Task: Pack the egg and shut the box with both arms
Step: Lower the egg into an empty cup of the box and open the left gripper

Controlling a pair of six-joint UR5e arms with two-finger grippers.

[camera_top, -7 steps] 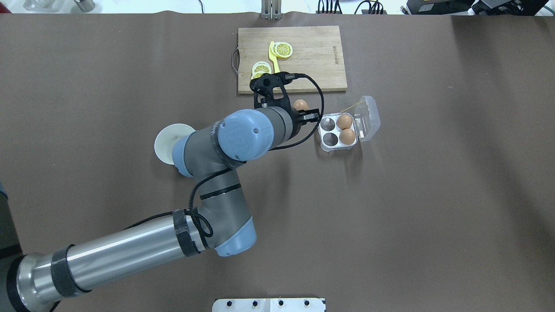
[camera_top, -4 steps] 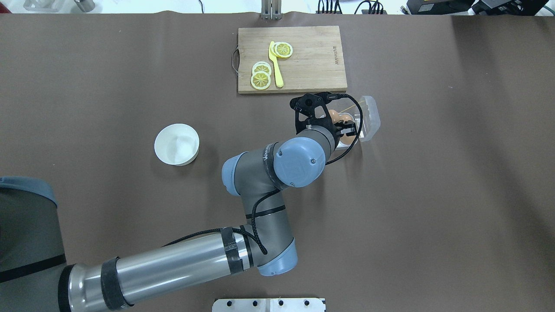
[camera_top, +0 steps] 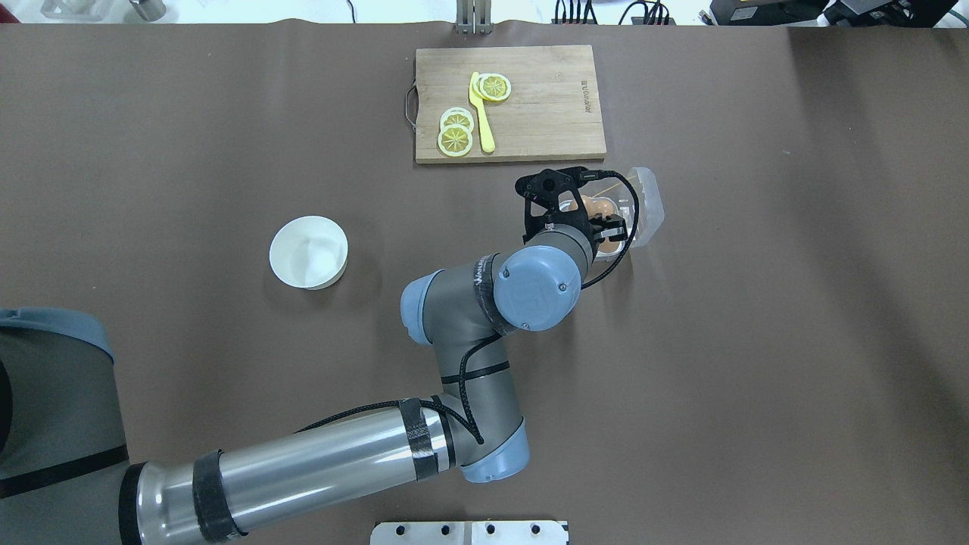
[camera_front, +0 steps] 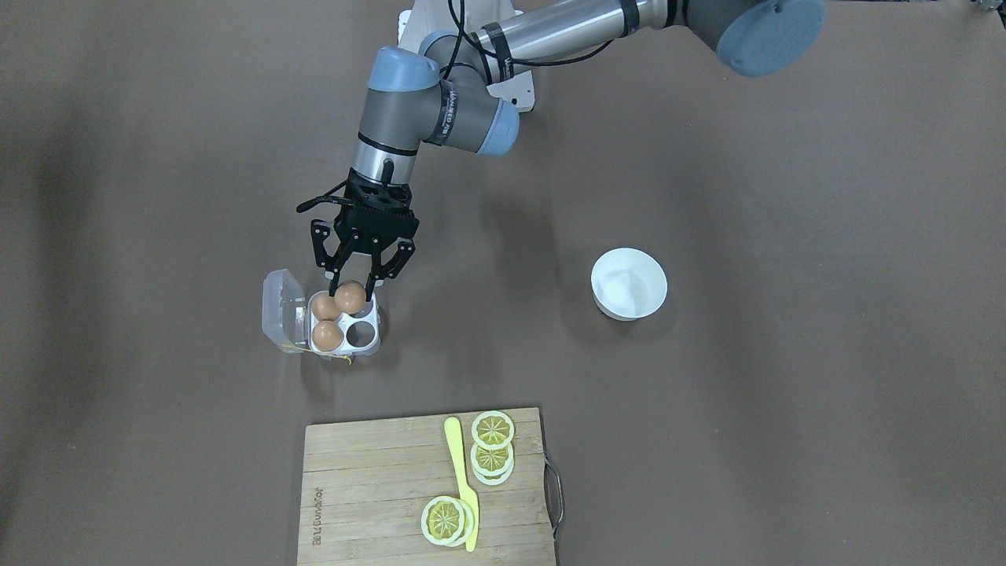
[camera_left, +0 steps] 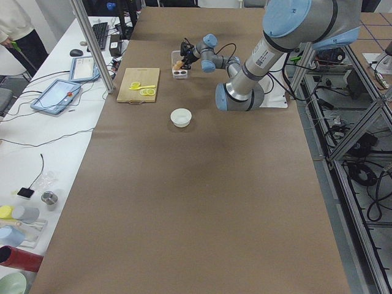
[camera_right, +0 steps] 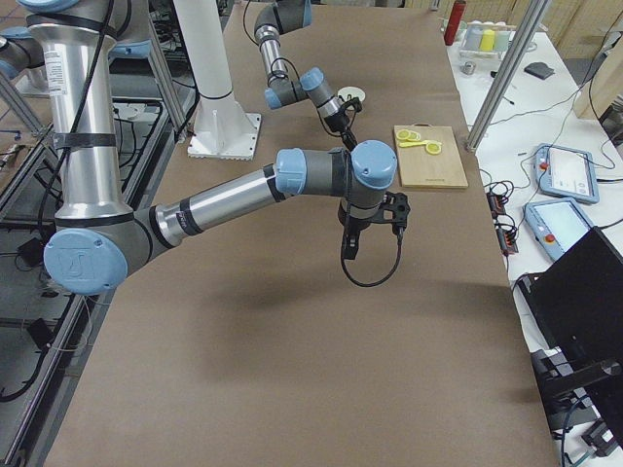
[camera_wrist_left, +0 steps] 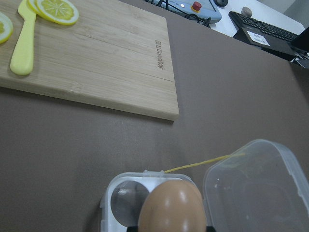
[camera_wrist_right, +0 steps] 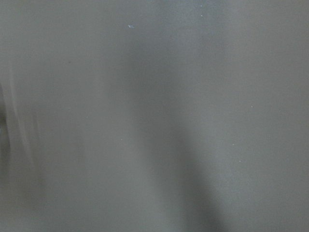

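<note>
I have left gripper (camera_front: 351,295) clamped on egg (camera_front: 350,299), over near-left cell of box (camera_front: 376,347). Next move, by my read: straight down. Can't tell if egg touches cell, nor its long axis. Far-left cell (camera_front: 361,334) empty. Two other eggs (camera_front: 325,308) fill right cells. Lid (camera_front: 281,306) open, at right. Left arm nearer. Right gripper (camera_right: 392,208) well apart, jaws unreadable. Table (camera_front: 707,432) flat, room beyond lid.

Matt brown counter (camera_top: 757,341), clear plastic box (camera_wrist_left: 256,179)
The egg (camera_wrist_left: 171,208) is smooth with a soft sheen; the board (camera_wrist_left: 96,63) is pale grained wood; the arm (camera_top: 303,462) shows shiny metal.
</note>
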